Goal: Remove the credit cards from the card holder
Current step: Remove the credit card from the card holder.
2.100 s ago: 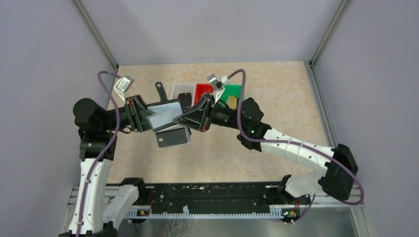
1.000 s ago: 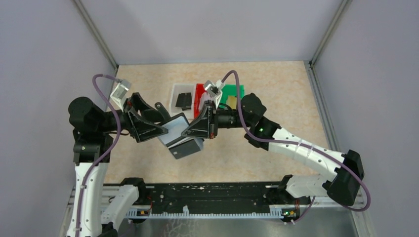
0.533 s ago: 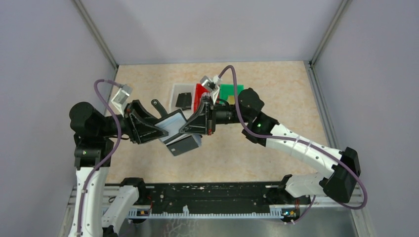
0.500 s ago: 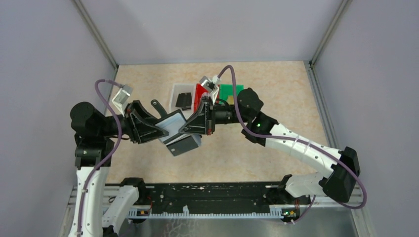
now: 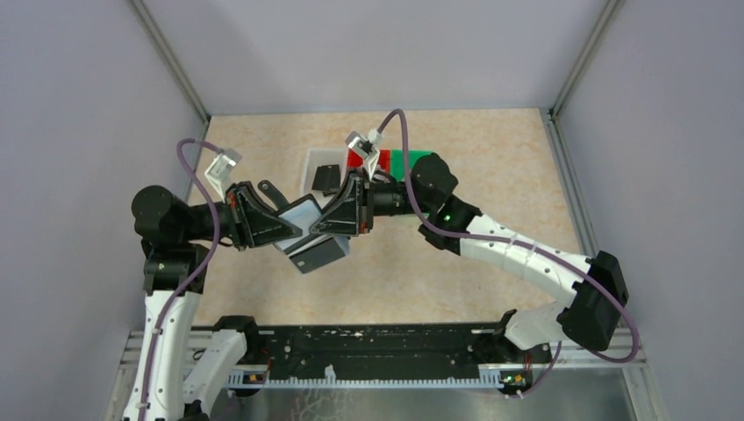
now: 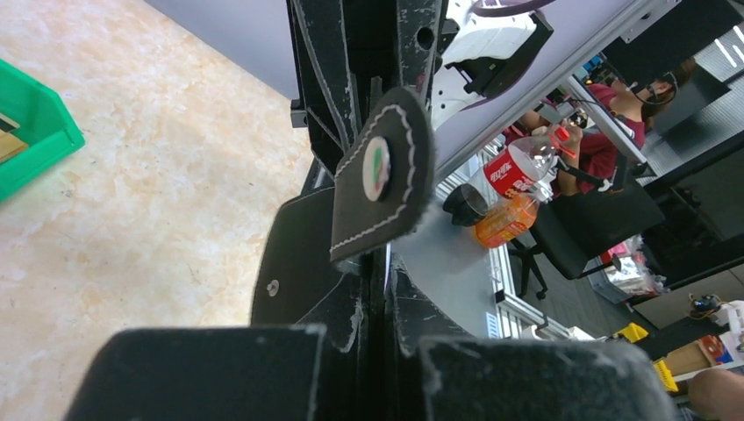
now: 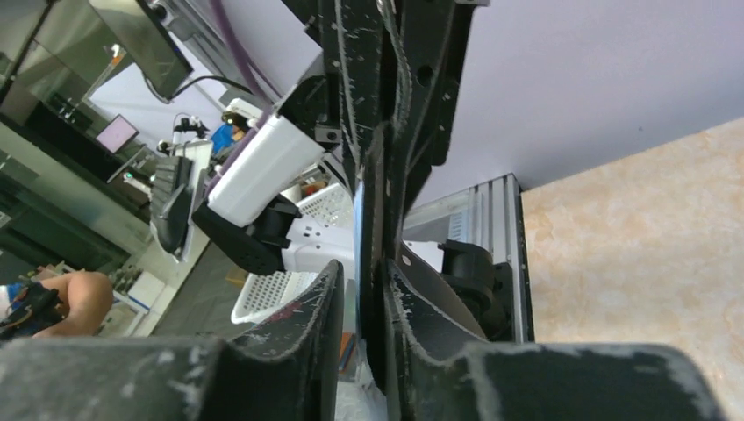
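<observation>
The black card holder [image 5: 319, 253] hangs open above the table between my two grippers, with a dark grey credit card [image 5: 298, 213] showing in its lower leaf. My left gripper [image 5: 282, 231] is shut on the holder's left edge. In the left wrist view the strap tab [image 6: 382, 174] with its snap stands above that gripper [image 6: 383, 285]. My right gripper [image 5: 318, 228] comes in from the right. Its jaws [image 7: 364, 289] are slightly open, with a gap between one finger and the card's thin edge [image 7: 357, 232]. A black card [image 5: 326, 181] lies in the white bin.
Three bins stand in a row behind the grippers: white [image 5: 312, 161], red [image 5: 358, 159] and green [image 5: 412, 160]. The green bin [image 6: 35, 132] also shows in the left wrist view. Grey walls close in the table on three sides.
My left gripper has closed on the card holder. The right gripper's jaws have loosened from shut to slightly open. Both grippers and the holder have shifted a little downward.
</observation>
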